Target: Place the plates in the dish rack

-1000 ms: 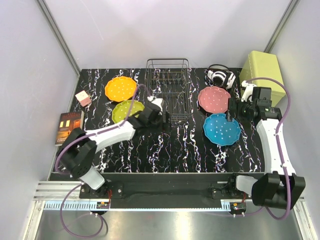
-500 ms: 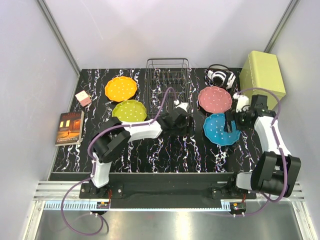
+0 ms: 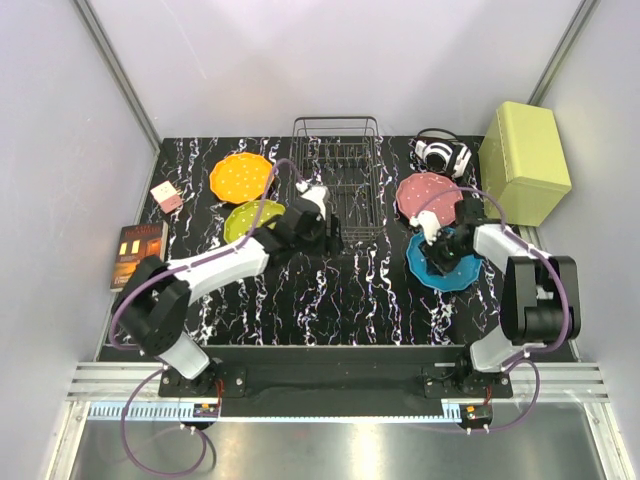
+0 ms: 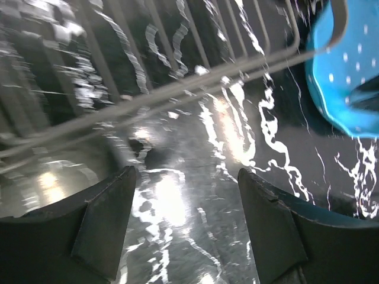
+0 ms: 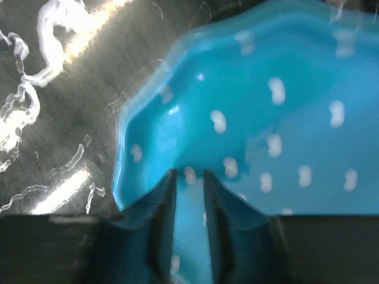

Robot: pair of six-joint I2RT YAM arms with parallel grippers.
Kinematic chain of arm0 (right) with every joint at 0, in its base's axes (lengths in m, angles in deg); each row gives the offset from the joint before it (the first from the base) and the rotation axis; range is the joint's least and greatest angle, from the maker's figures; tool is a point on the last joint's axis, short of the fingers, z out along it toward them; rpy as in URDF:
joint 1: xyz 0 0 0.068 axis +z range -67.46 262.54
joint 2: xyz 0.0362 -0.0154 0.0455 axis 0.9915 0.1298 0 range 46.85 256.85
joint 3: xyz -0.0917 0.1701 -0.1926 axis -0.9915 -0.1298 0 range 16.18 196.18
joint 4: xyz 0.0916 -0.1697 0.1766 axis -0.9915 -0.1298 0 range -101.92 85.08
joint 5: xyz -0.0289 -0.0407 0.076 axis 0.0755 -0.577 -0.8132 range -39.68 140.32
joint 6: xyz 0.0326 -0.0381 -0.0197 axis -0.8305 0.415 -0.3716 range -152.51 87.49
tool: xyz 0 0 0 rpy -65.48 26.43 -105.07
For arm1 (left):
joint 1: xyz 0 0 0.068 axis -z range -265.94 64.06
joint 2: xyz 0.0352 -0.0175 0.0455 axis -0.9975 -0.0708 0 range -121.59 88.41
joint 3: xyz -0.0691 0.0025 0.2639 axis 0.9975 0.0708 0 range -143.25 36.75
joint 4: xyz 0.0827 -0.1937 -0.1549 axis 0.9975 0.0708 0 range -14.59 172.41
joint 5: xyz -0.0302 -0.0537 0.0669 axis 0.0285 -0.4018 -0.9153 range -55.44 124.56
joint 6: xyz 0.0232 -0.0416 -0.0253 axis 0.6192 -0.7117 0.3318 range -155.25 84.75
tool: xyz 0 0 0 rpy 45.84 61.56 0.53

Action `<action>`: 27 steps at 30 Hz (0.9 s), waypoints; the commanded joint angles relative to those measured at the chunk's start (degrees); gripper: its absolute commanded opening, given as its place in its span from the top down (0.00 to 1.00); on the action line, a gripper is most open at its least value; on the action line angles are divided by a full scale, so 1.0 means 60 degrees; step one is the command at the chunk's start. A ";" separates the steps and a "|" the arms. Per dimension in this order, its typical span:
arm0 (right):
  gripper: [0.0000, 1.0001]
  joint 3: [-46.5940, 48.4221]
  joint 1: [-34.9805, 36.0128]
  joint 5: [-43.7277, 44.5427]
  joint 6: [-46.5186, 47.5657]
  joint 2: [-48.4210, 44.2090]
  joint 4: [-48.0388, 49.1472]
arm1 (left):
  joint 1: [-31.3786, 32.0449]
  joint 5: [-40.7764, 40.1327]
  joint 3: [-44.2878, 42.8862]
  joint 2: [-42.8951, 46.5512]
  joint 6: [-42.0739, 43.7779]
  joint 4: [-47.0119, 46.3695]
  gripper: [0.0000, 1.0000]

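The left gripper (image 4: pixel 185 174) hangs low over the bench (image 3: pixel 350 300) just before the middle of the dish rack's near side, its jaws spread wide and holding nothing, with the rack's blurred wires close ahead. The right gripper (image 5: pixel 189 177) is over the near left part of the blue plate (image 5: pixel 284 118), jaws drawn almost together with a thin slit between; whether they touch the plate cannot be told. All four plates lie flat on the bench outside the rack: orange plate (image 3: pixel 241 177) and yellow-green plate (image 3: pixel 245 215) to its left, pink plate (image 3: pixel 420 192) and the blue one to its right.
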 commanded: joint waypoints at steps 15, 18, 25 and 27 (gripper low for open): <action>1.00 -0.0015 0.3017 0.0910 0.2612 0.0302 -0.1615 | -0.2039 -0.0699 0.0236 0.1564 0.0837 0.0476 0.23; 1.00 -0.0309 0.3412 0.0910 0.2832 -0.0124 -0.2056 | -0.2215 -0.0714 0.0338 0.1682 0.0793 0.0462 0.21; 1.00 -0.0017 0.4920 0.0647 0.2364 -0.0126 -0.2379 | -0.2479 -0.0874 0.0938 0.2282 0.0559 0.0447 0.17; 1.00 0.0246 0.5638 0.0588 0.1984 0.0065 -0.2291 | -0.2567 -0.0875 0.1216 0.2414 0.0354 0.0476 0.17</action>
